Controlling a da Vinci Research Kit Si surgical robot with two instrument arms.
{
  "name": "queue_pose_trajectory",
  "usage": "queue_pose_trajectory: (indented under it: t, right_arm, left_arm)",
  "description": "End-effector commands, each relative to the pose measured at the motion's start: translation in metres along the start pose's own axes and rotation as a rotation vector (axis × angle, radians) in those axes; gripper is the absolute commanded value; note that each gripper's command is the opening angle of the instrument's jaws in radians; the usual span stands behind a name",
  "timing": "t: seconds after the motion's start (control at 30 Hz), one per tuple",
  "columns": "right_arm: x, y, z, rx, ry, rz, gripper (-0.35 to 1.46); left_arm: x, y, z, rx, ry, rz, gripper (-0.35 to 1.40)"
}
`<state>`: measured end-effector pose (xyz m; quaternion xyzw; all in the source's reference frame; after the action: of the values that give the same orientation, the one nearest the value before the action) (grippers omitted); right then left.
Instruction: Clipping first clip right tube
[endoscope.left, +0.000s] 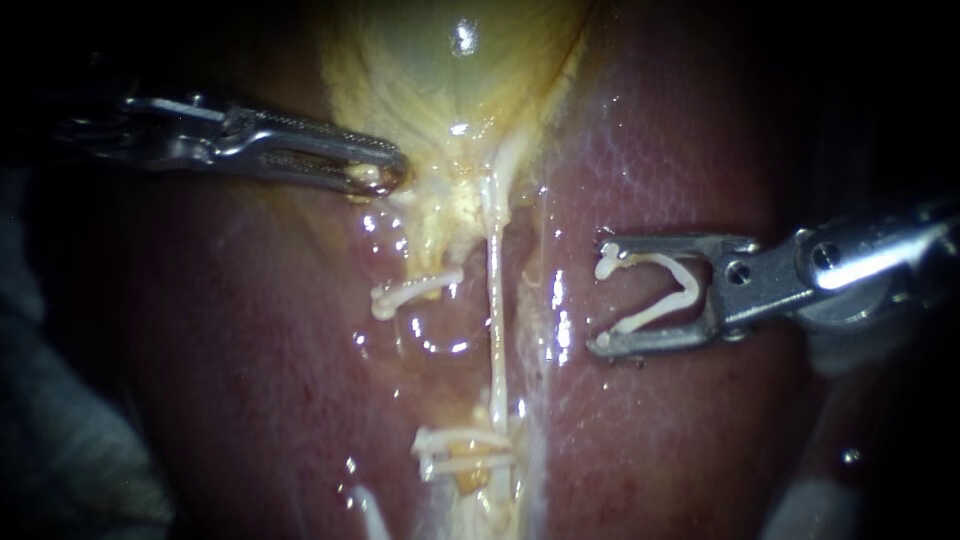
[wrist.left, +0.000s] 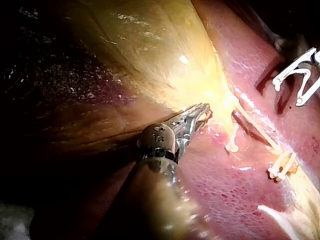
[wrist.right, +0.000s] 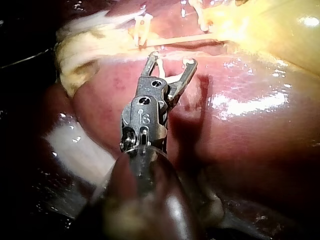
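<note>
A thin pale tube (endoscope.left: 495, 300), the right one, runs down from the neck of the yellow gallbladder (endoscope.left: 440, 70) over the liver (endoscope.left: 680, 450). My right instrument (endoscope.left: 602, 303) stands to the tube's right, apart from it. Its jaws are spread wide with an open white clip (endoscope.left: 688, 288) seated between them, mouth facing the tube. The right wrist view shows these jaws (wrist.right: 171, 59) just short of the tube (wrist.right: 185, 39). My left instrument (endoscope.left: 385, 175) has its jaws shut on gallbladder tissue at the neck, as the left wrist view (wrist.left: 204, 112) also shows.
A short white stub (endoscope.left: 415, 290) lies left of the tube. Lower down, white clips (endoscope.left: 460, 450) sit across pale tissue beside the tube. Wet, glistening liver surrounds both. White gauze-like material (wrist.right: 80, 150) lies beside the right instrument's shaft.
</note>
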<state>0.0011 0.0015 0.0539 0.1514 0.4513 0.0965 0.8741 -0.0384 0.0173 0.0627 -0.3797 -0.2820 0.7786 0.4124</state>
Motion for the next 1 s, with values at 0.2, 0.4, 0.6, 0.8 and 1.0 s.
queue_pose_trajectory:
  t: [0.2,0.4,0.6,0.8,1.0]
  right_arm:
    - [0.0,0.0,0.0,0.005,0.001,0.0,0.5]
    - [0.0001,0.0,0.0002,0.019,0.003,0.001,0.5]
    - [0.0002,-0.0001,0.0007,0.041,0.016,0.003,0.49]
    - [0.0002,-0.0002,0.0027,0.114,0.066,0.113,0.49]
    - [-0.0007,-0.0004,0.0062,0.137,0.088,0.244,0.5]
  left_arm:
    - [0.001,0.0013,-0.0035,-0.004,0.0,-0.008,-0.35]
    - [0.0034,0.003,-0.0084,0.018,0.03,-0.005,-0.35]
    - [0.004,0.0033,-0.009,0.024,0.043,0.006,-0.35]
    - [0.0039,0.0033,-0.0088,0.026,0.044,0.006,-0.35]
    - [0.0039,0.0034,-0.0088,0.026,0.044,0.006,-0.35]
